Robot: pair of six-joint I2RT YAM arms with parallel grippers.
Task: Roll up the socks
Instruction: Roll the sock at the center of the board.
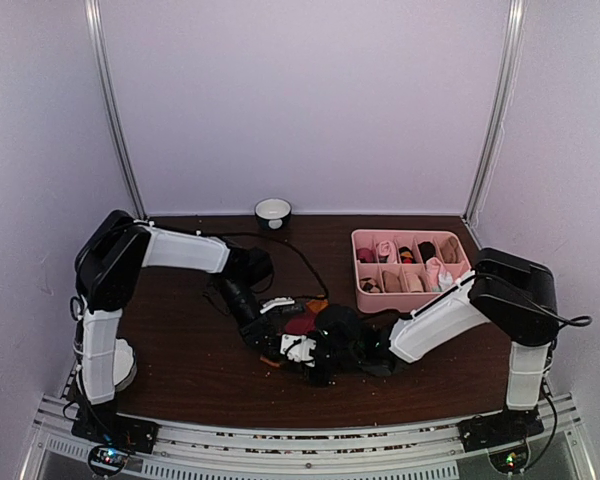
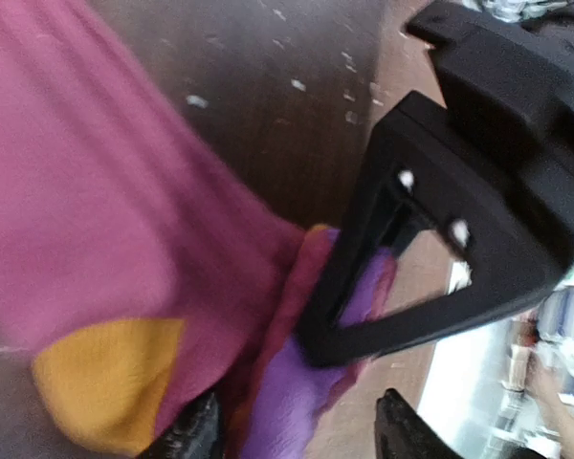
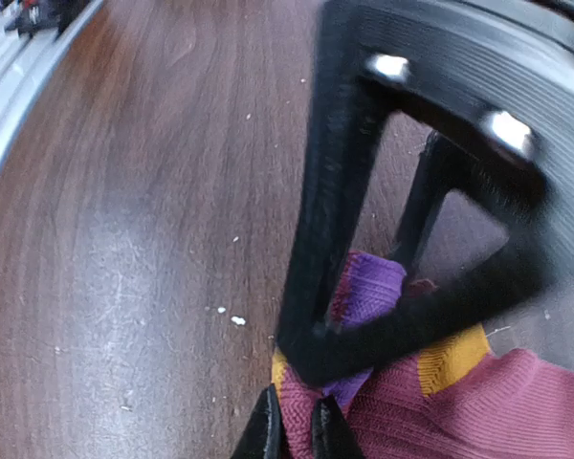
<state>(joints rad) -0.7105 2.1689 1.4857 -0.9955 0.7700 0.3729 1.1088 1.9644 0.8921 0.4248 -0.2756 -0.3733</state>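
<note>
The dark red sock (image 2: 105,210) lies on the brown table (image 1: 180,350), near the front, in the middle. Its purple cuff (image 2: 287,411) is bunched up between the two fingers of the left claw (image 2: 297,438), which stand wide apart around it. The right claw (image 3: 297,432) is right beside it, on the same cuff. Its fingers are almost closed and seem to pinch the cuff's edge, though the view is blurry. The pink tray (image 1: 361,298) of small rolled socks sits well apart, farther back on the right.
</note>
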